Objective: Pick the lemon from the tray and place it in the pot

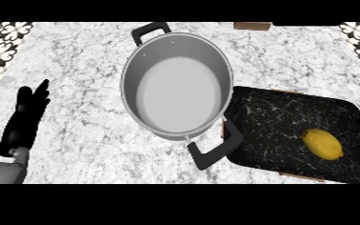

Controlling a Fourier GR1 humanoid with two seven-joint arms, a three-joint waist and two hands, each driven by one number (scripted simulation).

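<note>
1. The lemon (323, 144) lies on the black tray (267, 119), near the tray's right side. Nothing touches it.
2. The tray sits at the right of the counter (77, 57). The big grey pot (177, 86) stands in the middle, just beside the tray. One black pot handle (215, 148) hangs over the tray's left edge.
3. The pot looks bare inside, so the lemon has not been moved yet. I think the job is only at its start.
4. The step now is to reach for the lemon. The right hand is the closer one, but it does not show at all.
5. To do it well, a hand should come down over the lemon from above and curl round its middle. The lemon is round and may roll away if poked on one side.
6. Then it should lift high enough to pass the pot's rim and that handle.
7. The left hand (25, 117) rests at the left edge of the counter. Its fingers point up and are straight. It holds nothing and is far from the lemon.
</note>
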